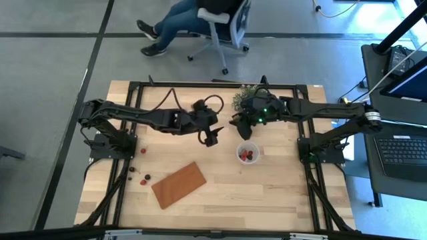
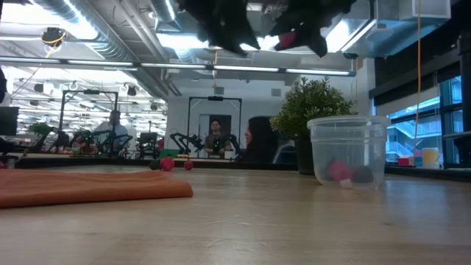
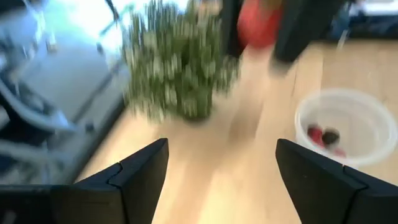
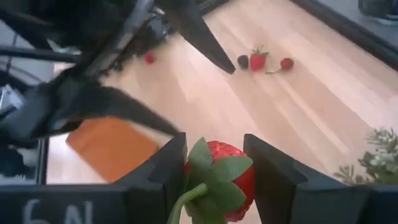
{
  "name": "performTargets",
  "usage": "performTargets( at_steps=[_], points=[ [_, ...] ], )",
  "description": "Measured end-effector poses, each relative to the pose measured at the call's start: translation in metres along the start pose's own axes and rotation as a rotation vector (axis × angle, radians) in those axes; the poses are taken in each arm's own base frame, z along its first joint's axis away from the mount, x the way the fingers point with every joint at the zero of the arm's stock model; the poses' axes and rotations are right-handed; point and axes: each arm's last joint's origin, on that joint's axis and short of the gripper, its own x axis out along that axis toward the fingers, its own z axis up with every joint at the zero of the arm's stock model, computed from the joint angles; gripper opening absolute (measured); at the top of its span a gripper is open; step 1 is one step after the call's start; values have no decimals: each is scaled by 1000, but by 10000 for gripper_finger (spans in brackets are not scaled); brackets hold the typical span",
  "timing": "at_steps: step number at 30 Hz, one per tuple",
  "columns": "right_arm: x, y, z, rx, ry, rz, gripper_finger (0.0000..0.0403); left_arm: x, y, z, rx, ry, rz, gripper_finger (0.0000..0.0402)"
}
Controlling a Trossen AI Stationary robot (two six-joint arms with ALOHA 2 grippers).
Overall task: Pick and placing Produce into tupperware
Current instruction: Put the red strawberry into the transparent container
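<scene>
My right gripper is shut on a red strawberry with green leaves, high above the table between the plant and the clear cup. The low view shows that strawberry well above the cup. The cup stands on its base with a few red and dark pieces inside. My left gripper is open and empty, hovering near the table's middle, left of the cup. More loose produce lies near the table's left edge. My right gripper pinches the strawberry's body between its two fingers, one on either side. The leafy cap faces back toward the wrist. The fruit is lifted clear of the table.
A bushy green potted plant stands near the far edge, just behind my right gripper. A flat brown board lies near the table's front, left of the cup. A person sits on an office chair beyond the far edge.
</scene>
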Motion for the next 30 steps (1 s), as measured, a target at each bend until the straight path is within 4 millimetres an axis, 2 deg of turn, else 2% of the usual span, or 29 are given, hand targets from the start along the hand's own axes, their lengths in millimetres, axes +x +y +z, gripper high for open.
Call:
performTargets(
  at_steps=[6, 14, 22, 30],
  points=[
    [-9, 10, -24, -123, 194, -16, 145, -6, -6, -17, -118, 149, 10, 290],
    [-6, 26, -56, -272, 315, 26, 145, -9, -10, -20, -160, 178, 7, 290],
    [9, 15, -88, -327, 385, 13, 145, -9, -11, -20, -249, 176, 5, 290],
    [22, 4, -112, -333, 378, 18, 144, -10, -14, -20, -329, 180, -4, 290]
  ],
)
